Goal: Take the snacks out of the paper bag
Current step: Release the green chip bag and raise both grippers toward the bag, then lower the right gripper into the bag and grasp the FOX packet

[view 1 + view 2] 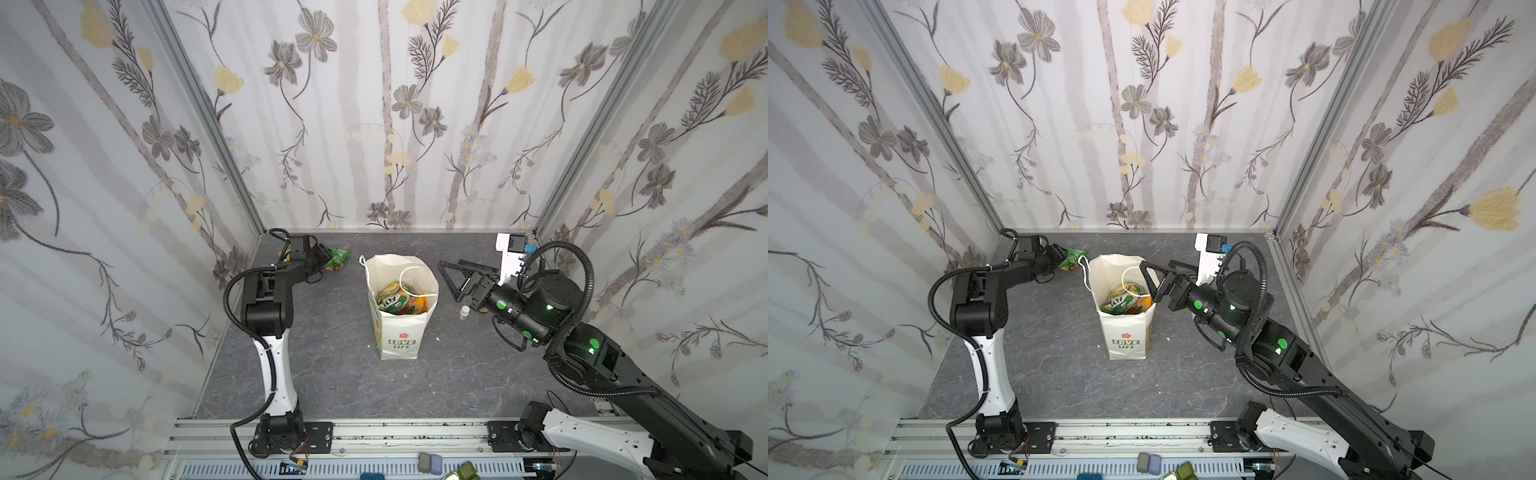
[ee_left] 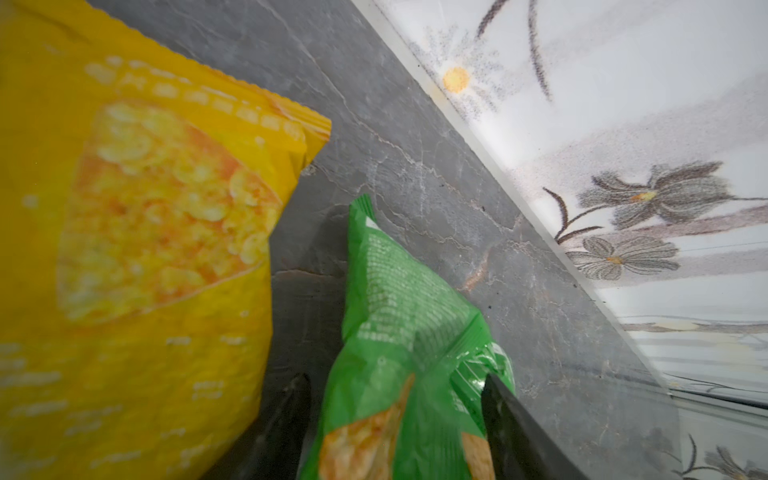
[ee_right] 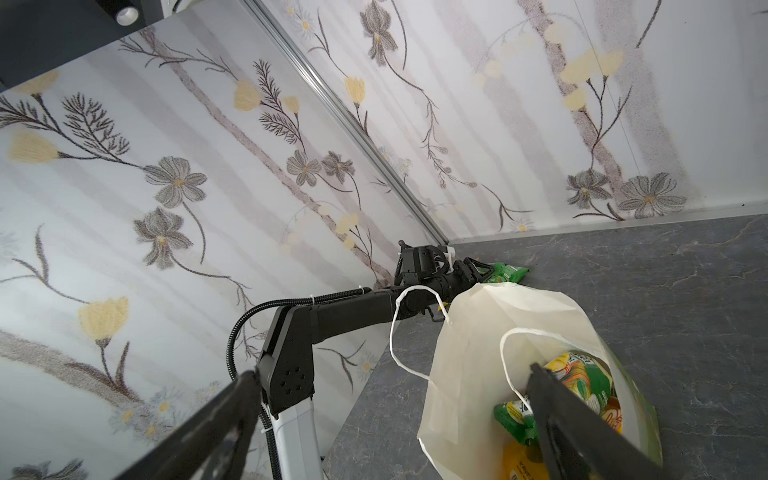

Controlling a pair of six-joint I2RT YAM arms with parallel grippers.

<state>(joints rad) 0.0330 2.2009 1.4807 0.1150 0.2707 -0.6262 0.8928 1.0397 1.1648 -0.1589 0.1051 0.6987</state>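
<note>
Centre frame: paper bag [image 1: 401,332] upright on table [image 1: 332,374], snacks [image 1: 397,302] inside. Upper left: left tool [image 1: 325,259] released, jaws astride green packet [image 1: 338,257] beside yellow packet [image 2: 124,249]. Right of bag: right tool [image 1: 446,279] spread wide, small bottle [image 1: 464,312] just below.

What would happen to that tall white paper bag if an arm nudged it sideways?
The paper bag would probably tip rather than slide, since it stands upright and is taller than it is wide. Its thin walls look creased at the rim, so they'd likely buckle under a push. The snacks inside add some weight, which may steady it a little.
</note>
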